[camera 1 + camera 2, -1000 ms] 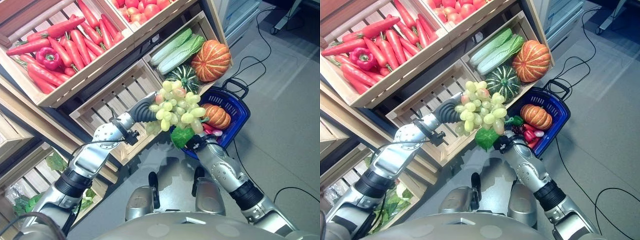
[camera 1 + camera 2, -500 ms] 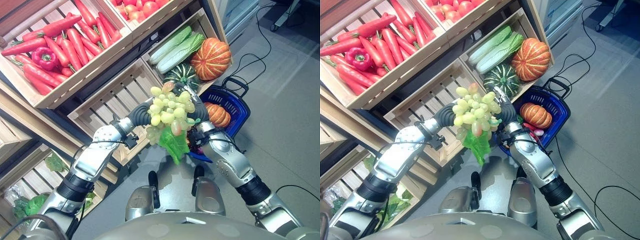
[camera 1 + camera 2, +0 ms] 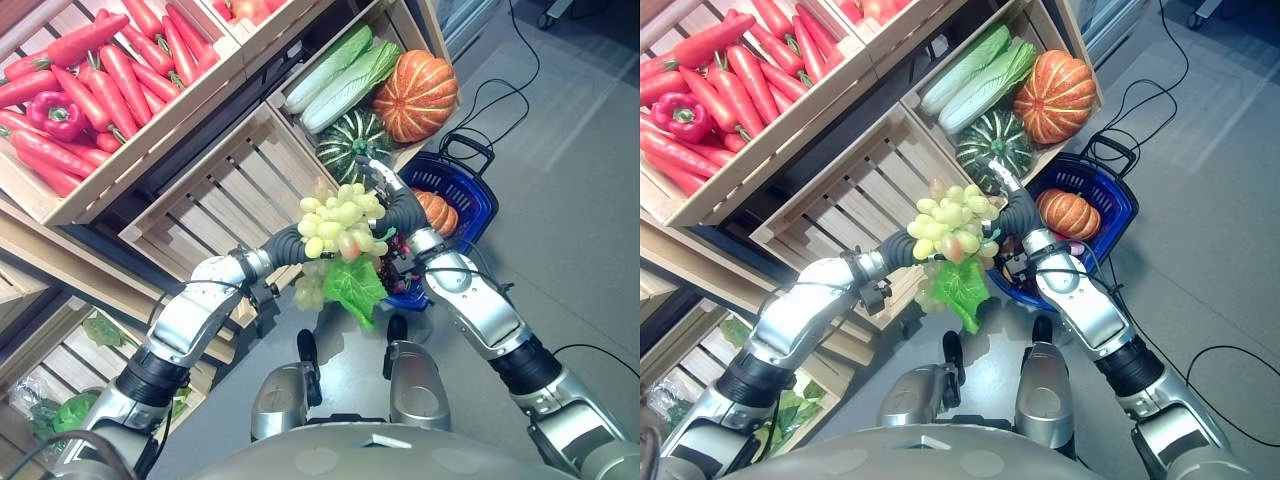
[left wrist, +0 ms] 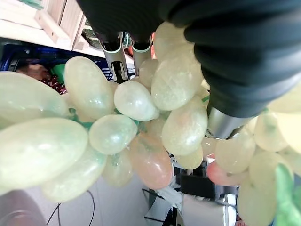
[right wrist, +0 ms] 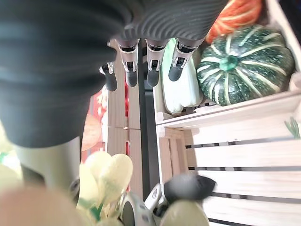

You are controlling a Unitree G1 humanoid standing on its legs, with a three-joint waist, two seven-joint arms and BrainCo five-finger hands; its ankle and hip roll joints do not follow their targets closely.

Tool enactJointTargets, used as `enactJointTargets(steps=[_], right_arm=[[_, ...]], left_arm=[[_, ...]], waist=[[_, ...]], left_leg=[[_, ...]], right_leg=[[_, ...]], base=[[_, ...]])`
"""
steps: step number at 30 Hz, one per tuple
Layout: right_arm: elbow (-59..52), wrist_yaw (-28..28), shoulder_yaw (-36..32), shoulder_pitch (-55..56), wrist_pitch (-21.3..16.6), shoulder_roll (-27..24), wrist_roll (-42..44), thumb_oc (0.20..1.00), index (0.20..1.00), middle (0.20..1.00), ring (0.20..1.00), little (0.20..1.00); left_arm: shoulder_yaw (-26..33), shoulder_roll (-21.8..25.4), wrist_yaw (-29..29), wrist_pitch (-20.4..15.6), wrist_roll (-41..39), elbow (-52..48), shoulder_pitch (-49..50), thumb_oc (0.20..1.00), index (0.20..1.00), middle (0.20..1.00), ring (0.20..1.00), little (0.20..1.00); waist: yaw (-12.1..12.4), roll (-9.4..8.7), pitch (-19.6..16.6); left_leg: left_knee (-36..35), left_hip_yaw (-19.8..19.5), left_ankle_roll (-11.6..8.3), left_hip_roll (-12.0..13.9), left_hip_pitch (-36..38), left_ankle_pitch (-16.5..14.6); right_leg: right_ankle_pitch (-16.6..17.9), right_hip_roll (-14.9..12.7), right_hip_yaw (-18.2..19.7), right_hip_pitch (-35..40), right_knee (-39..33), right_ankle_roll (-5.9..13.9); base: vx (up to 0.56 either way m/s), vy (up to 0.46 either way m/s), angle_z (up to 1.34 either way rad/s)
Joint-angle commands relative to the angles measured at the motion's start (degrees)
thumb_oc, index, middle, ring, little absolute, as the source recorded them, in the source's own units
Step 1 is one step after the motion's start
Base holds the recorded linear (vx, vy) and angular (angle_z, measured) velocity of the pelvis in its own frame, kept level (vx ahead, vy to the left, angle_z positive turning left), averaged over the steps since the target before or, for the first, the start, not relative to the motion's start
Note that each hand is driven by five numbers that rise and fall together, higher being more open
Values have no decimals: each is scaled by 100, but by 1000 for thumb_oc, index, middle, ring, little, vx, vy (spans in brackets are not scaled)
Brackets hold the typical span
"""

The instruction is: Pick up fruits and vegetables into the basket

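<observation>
A: Status?
B: Grape bunch point(image 3: 338, 226) held aloft beside the basket point(image 3: 478, 205), left hand point(image 4: 244, 61) curled round it; right hand point(image 5: 141, 56) fingers straight. Pumpkin point(image 3: 436, 210) already inside; grapes outstanding.

Pale green grapes point(image 3: 338, 218) tinged with pink and a bright green leaf point(image 3: 352, 287) are seen, beside a blue basket point(image 3: 470, 195), an orange ribbed pumpkin point(image 3: 416, 95), a dark green striped squash point(image 3: 352, 143), and red carrots point(image 3: 110, 70).
</observation>
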Motion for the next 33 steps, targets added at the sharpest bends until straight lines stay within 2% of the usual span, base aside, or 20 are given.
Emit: enactJointTargets(steps=[1,6,9,10,16,18,22,25,26,27,28,29,33], right_arm=[[-750,652,409,-715,-122,339,-113,1000,1000,1000,1000,1000],[-673,1504,860,-1097,128,164,-556,1000,1000,1000,1000,1000],[-678,1797,1002,-1218,212,19,-704,1000,1000,1000,1000,1000],[-671,1997,1071,-1262,233,-50,-788,1000,1000,1000,1000,1000],[-597,2350,1310,-1327,252,-216,-781,1000,1000,1000,1000,1000],[-531,2446,1359,-1311,243,-223,-678,1000,1000,1000,1000,1000],[-346,2744,1477,-1199,373,-244,-435,1000,1000,1000,1000,1000],[-120,2977,1573,-1119,721,-264,-571,1000,1000,1000,1000,1000],[-49,3015,1588,-1102,785,-283,-588,595,595,595,595,595],[-11,3013,1603,-1059,903,-282,-593,310,310,310,310,310],[17,3005,1604,-1027,934,-294,-593,200,200,200,200,200],[130,3037,1577,-964,982,-319,-679,200,200,200,200,200],[253,3050,1493,-796,963,-358,-817,200,200,200,200,200]], left_arm=[[-390,-5,-490,-107,-431,-580,-260,200,200,200,200,200],[-584,42,-892,132,-455,-492,-361,200,200,200,200,200],[-643,95,-989,276,-564,-460,-396,200,200,200,200,200],[-669,107,-1057,437,-694,-430,-409,200,200,200,200,200],[-851,115,-1221,917,-1208,-276,-364,200,200,200,200,200],[-901,108,-1232,884,-1216,-217,-347,200,200,200,200,200],[-996,126,-1114,535,-1024,-57,-339,200,200,200,200,200],[-988,174,-1004,234,-766,5,-341,200,200,200,200,200],[-967,198,-959,88,-661,36,-349,200,200,200,200,200],[-947,219,-959,22,-614,56,-347,200,200,200,200,200],[-926,233,-952,-20,-576,54,-338,200,200,200,200,200],[-873,284,-855,-219,-429,65,-336,200,200,200,200,200],[-747,362,-824,-325,-330,41,-322,200,200,200,200,200]], waist=[[-34,-178,-58],[34,-202,-114],[39,-221,-129],[41,-230,-141],[17,-248,-149],[2,-251,-141],[-19,-274,-130],[-7,-294,-139],[-3,-303,-132],[5,-311,-130],[9,-314,-133],[13,-326,-136],[22,-343,-133]], left_leg=[[701,62,284,10,-108,-733],[720,25,286,11,-101,-739],[723,17,292,14,-88,-740],[721,10,295,14,-79,-737],[712,10,305,19,-45,-735],[709,15,308,21,-33,-736],[737,15,305,22,-42,-743],[730,2,299,23,-48,-726],[729,1,299,29,-44,-722],[733,0,298,31,-43,-721],[730,0,296,32,-41,-719],[721,1,292,35,-32,-711],[709,-7,285,46,-27,-692]], right_leg=[[-165,-378,163,435,-230,553],[-182,-398,124,459,-204,542],[-188,-399,124,475,-199,536],[-188,-400,128,477,-192,534],[-187,-399,156,499,-191,507],[-190,-396,170,495,-183,500],[-203,-397,195,482,-156,490],[-208,-390,194,488,-154,480],[-210,-391,188,498,-154,475],[-210,-393,184,510,-159,475],[-212,-394,180,514,-159,475],[-212,-394,169,527,-162,471],[-212,-387,154,546,-167,469]], base=[[0,0,0],[6,-4,1],[14,-6,2],[30,-8,8],[10,-1,2],[0,0,0],[0,0,0],[0,0,0],[0,0,0],[0,0,0],[0,0,0],[0,0,0],[0,0,0]])
